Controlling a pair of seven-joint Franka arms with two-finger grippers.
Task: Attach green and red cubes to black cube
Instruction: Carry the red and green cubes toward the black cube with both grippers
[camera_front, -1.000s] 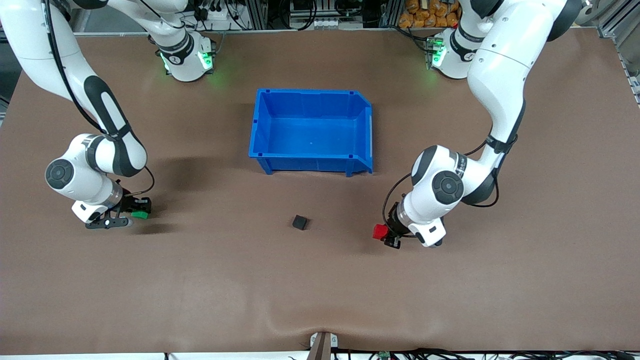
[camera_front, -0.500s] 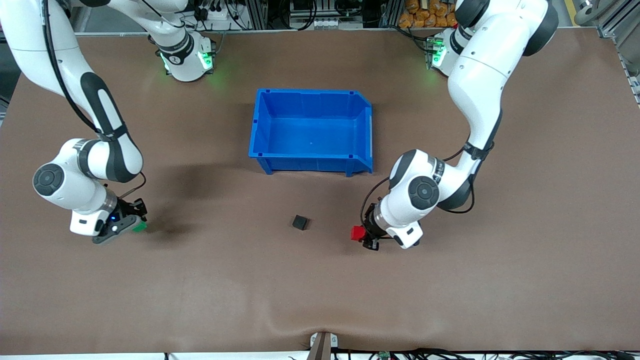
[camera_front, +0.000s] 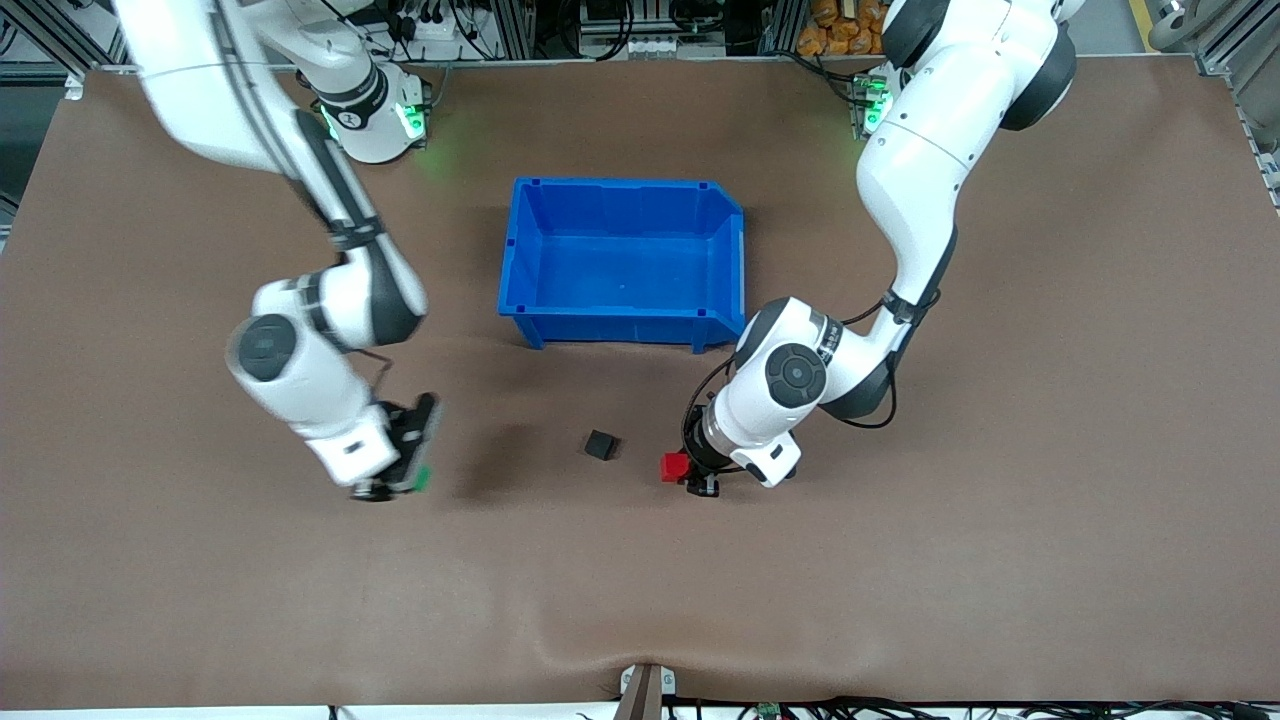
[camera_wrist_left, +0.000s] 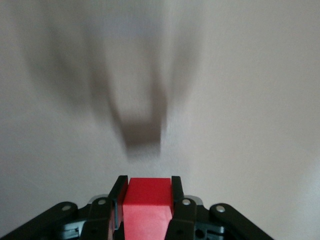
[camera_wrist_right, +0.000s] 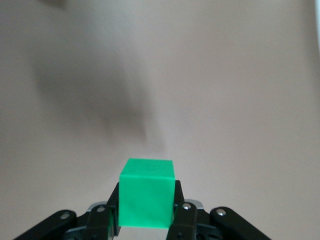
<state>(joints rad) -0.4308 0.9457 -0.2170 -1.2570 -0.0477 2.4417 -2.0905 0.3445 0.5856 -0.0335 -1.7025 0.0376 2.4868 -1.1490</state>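
The black cube lies on the brown table, nearer the front camera than the blue bin. My left gripper is shut on the red cube, just above the table beside the black cube on the left arm's side. In the left wrist view the red cube sits clamped between both fingers. My right gripper is shut on the green cube, over the table toward the right arm's end. The right wrist view shows the green cube squeezed between the fingers.
An open blue bin with nothing inside stands in the middle of the table, farther from the front camera than the black cube. Brown tabletop spreads around the cubes. Both arm bases stand along the table's back edge.
Both arms have carried their cubes toward the black cube. The right arm swung a long way in from its end of the table; the left gripper came closer with the red cube.
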